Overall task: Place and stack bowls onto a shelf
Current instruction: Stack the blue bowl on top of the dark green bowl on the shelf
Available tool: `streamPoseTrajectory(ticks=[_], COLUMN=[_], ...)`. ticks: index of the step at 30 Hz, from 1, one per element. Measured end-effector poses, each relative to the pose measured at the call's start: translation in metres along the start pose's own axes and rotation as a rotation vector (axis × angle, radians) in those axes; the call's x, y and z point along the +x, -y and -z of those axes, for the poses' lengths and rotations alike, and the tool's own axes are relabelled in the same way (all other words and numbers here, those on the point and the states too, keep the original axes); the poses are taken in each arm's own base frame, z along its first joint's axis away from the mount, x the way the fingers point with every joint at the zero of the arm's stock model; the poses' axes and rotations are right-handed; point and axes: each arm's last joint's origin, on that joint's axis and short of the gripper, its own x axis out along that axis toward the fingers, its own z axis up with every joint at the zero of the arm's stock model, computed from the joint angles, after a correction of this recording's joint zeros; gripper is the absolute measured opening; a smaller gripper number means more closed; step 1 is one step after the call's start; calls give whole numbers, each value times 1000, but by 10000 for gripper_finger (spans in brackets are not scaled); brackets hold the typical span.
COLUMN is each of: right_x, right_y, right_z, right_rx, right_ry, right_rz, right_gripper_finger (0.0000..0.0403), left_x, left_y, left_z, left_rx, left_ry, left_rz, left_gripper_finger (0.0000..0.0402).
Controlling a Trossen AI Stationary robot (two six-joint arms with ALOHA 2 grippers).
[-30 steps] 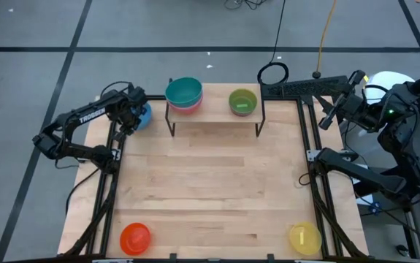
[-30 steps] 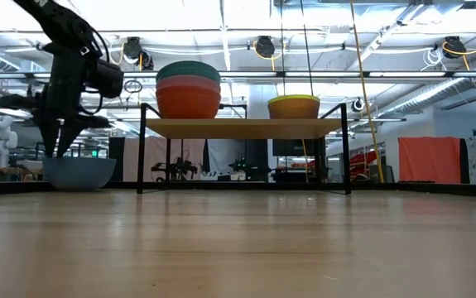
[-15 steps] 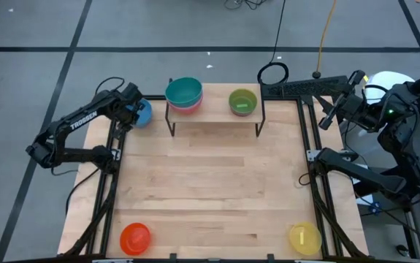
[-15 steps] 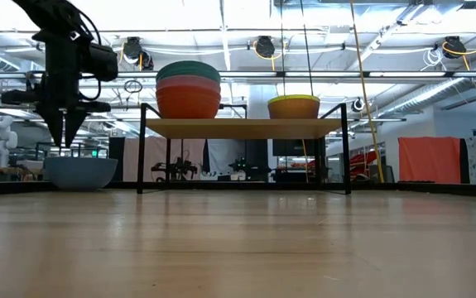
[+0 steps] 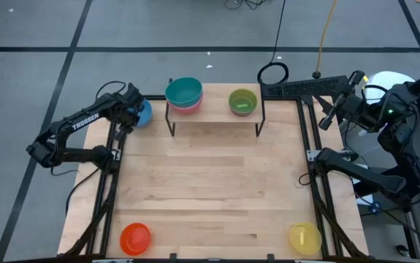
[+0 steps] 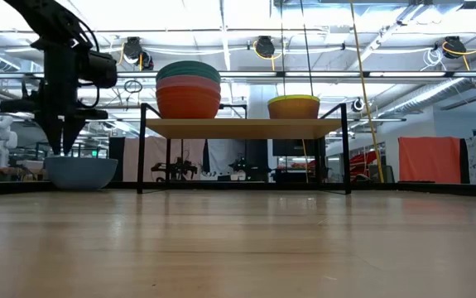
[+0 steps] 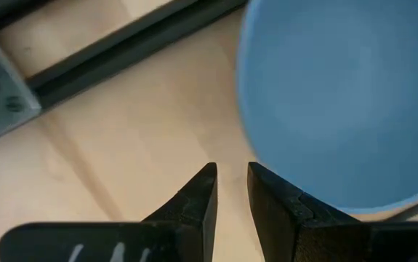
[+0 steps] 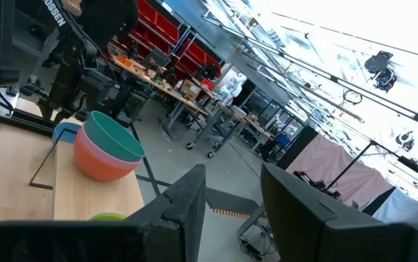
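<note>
A blue bowl [image 5: 142, 112] stands on its base at the table's far left, beside the shelf [image 5: 213, 123]. My left gripper [image 5: 129, 117] hangs just above the bowl's left rim [image 6: 55, 160], pointing down. Its fingers are shut to a narrow slit [image 7: 230, 178] and hold nothing. On the shelf stand a stack of bowls with a teal one on top [image 5: 184, 92] and a green bowl [image 5: 242, 102]. My right gripper [image 8: 234, 193] is open and empty, beyond the table's far right corner [image 5: 335, 111].
An orange bowl [image 5: 135, 237] stands at the near left corner and a yellow bowl [image 5: 304, 237] at the near right. The shelf's black legs [image 6: 141, 149] stand close to the right of the blue bowl. The middle of the tabletop [image 5: 210, 183] is bare wood.
My left gripper has shifted slightly sideways at the blue bowl's rim. It now stands about as high as a second ago. The blue bowl has stayed where it was.
</note>
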Motion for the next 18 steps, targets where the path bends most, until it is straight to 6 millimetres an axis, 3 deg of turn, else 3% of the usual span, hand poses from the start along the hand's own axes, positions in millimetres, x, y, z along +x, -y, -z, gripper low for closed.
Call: streamPoseTrajectory(ticks=[6,18], right_x=[0,0], right_y=[0,0], right_z=[0,0], right_rx=[0,0], right_ry=[0,0], right_rz=[-1,0], right_gripper_finger=[125,125], left_x=[0,9], left_y=[5,-2], left_z=[0,-1], left_rx=[47,-11], left_ry=[30,23], left_rz=[60,12], left_gripper_finger=[81,81])
